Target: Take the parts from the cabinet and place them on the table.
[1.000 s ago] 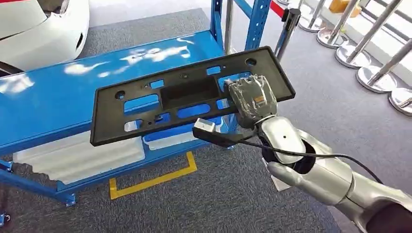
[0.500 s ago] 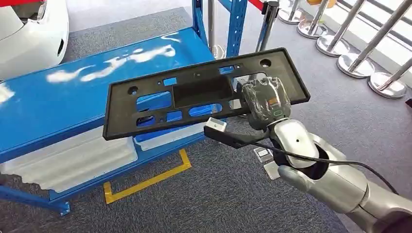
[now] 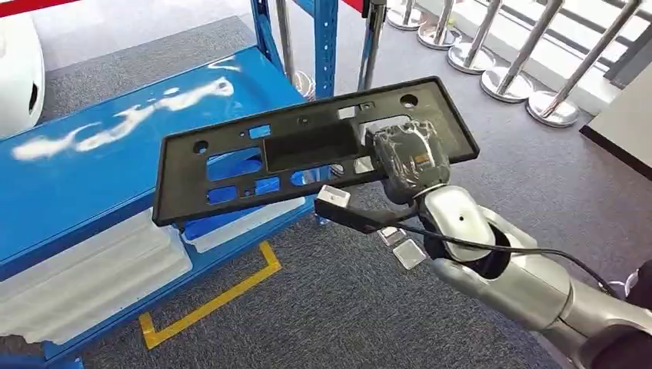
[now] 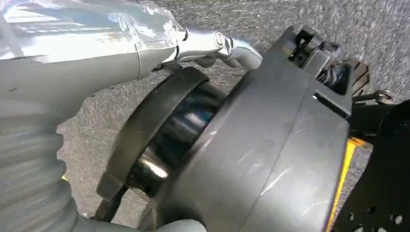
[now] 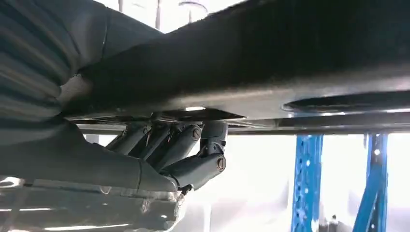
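A long black plastic panel (image 3: pixel 231 161) with several cut-outs hangs in the air over the front edge of the blue cabinet shelf (image 3: pixel 92 177). My right hand (image 3: pixel 407 157) grips its right end, the wrapped back of the hand on top. In the right wrist view the dark fingers (image 5: pixel 193 169) curl up against the panel's underside (image 5: pixel 290 58). My left hand (image 4: pixel 145 48) hangs over grey carpet with its thumb stretched out and nothing in it.
White ribbed parts (image 3: pixel 84 280) lie on the cabinet's lower shelf. Blue uprights (image 3: pixel 327 38) stand behind the panel. Chrome stanchions (image 3: pixel 500 77) line the far right. Yellow floor tape (image 3: pixel 207 304) marks the grey carpet below the cabinet. A white car body (image 3: pixel 19 69) shows at far left.
The whole picture has slid left, so the camera has turned right, away from the cabinet. The panel stays in my right hand, at much the same place in view.
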